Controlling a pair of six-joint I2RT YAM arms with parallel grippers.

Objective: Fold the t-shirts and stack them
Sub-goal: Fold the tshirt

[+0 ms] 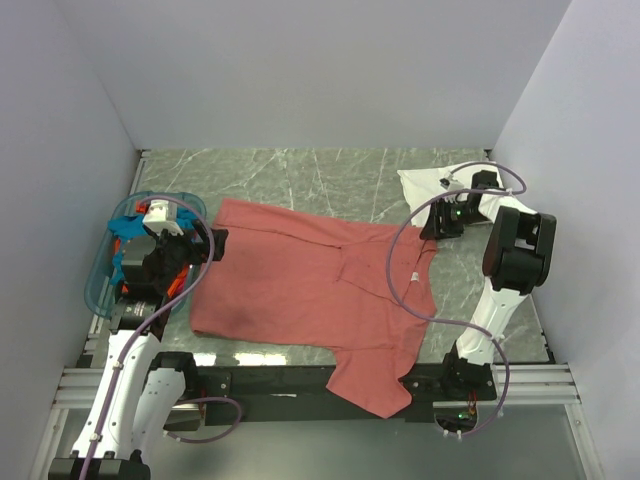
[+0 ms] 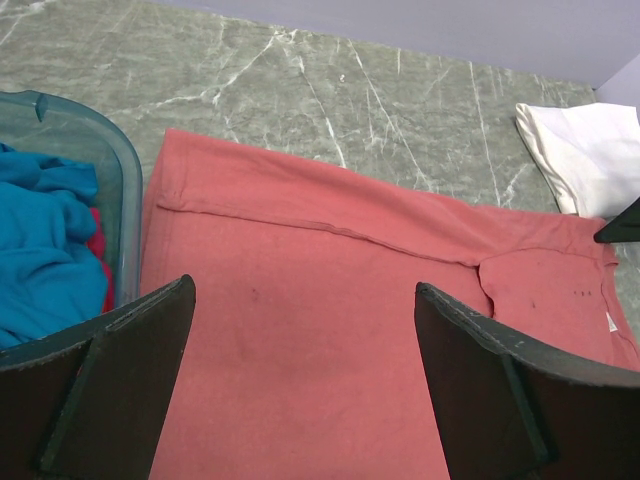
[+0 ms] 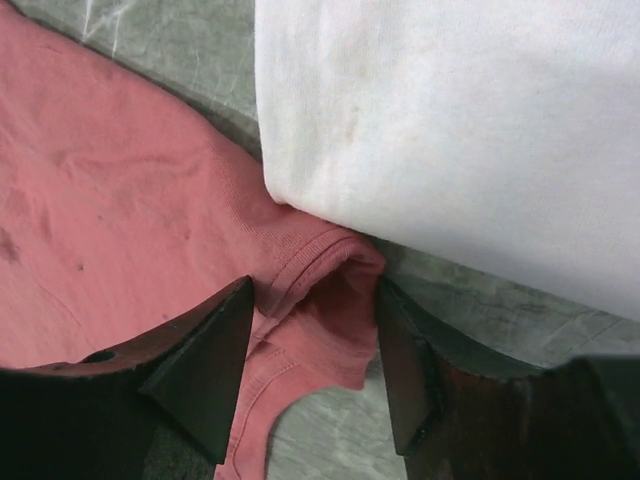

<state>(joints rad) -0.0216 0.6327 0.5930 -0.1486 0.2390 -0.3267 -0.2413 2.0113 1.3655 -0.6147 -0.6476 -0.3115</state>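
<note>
Looking from above, the dusty-red t-shirt [image 1: 300,290] is found spread flat, its long axis running away from the folded white t-shirt [image 1: 425,183], just beside which the right gripper [image 1: 440,222] is set. From the left wrist, the left gripper [image 2: 302,290] is shown spread wide and empty over the red end farthest from the white t-shirt. From the right wrist, a red hem [image 3: 320,255] touching the white t-shirt is straddled by the right jaws; whether it is pinched cannot be told.
</note>
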